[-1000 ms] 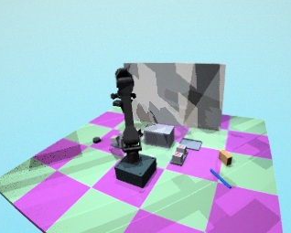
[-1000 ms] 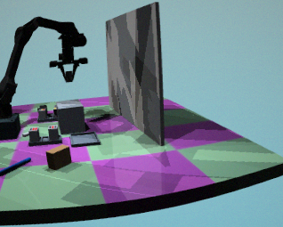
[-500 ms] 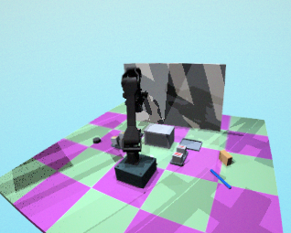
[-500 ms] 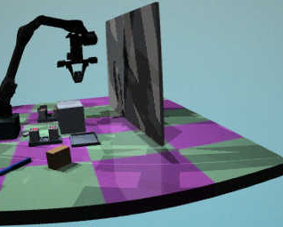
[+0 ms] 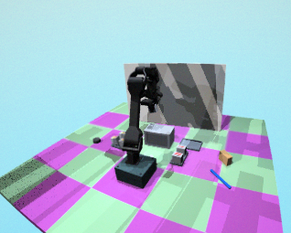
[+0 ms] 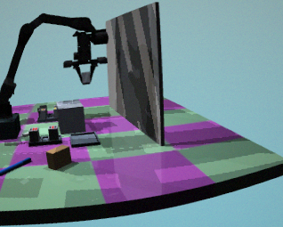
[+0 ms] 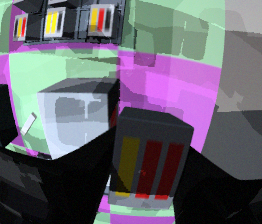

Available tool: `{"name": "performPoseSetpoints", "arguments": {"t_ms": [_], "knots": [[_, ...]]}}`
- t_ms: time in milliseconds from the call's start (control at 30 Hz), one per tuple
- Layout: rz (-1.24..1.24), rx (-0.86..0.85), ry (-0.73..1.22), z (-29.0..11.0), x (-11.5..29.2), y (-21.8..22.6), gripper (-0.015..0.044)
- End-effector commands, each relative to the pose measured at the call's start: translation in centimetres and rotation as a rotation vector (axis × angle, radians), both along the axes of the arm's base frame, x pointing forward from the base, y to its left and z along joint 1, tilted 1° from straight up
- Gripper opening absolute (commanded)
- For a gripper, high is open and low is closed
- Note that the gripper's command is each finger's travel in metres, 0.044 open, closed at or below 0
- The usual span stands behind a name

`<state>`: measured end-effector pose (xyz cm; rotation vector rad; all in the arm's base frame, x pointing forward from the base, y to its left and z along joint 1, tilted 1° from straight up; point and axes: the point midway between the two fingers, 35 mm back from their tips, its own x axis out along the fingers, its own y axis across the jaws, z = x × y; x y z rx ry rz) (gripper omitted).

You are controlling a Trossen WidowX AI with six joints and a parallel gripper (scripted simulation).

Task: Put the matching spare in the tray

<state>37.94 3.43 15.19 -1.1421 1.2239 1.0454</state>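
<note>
My gripper (image 5: 150, 104) (image 6: 85, 76) (image 7: 144, 135) is shut on a dark spare block (image 7: 152, 136) (image 6: 86, 78) whose face bears one yellow and two red stripes. It hangs high in the air, close to the striped wall panel (image 5: 191, 94) (image 6: 137, 74). Below it stands the grey mounted unit (image 5: 159, 135) (image 6: 69, 116) (image 7: 72, 118). The flat dark tray (image 5: 191, 144) (image 6: 84, 139) lies on the floor to the right of the unit. Other spares (image 5: 178, 155) (image 6: 44, 133) (image 7: 54, 22) with coloured stripes stand near the tray.
More spares (image 5: 119, 141) stand left of the arm's base (image 5: 135, 171). A brown box (image 5: 226, 157) (image 6: 58, 157) and a blue rod (image 5: 220, 178) (image 6: 14, 166) lie right of the tray. A black puck (image 5: 97, 140) lies at the left.
</note>
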Motion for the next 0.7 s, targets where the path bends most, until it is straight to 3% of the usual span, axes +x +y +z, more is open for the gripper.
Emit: {"name": "performPoseSetpoints", "arguments": {"t_ms": [0,667], "knots": [[-0.010,-0.003,-0.005,0.2,0.0,-2.3,0.0000],[-0.008,-0.012,0.004,0.2,-1.8,-14.9,0.0000]]}}
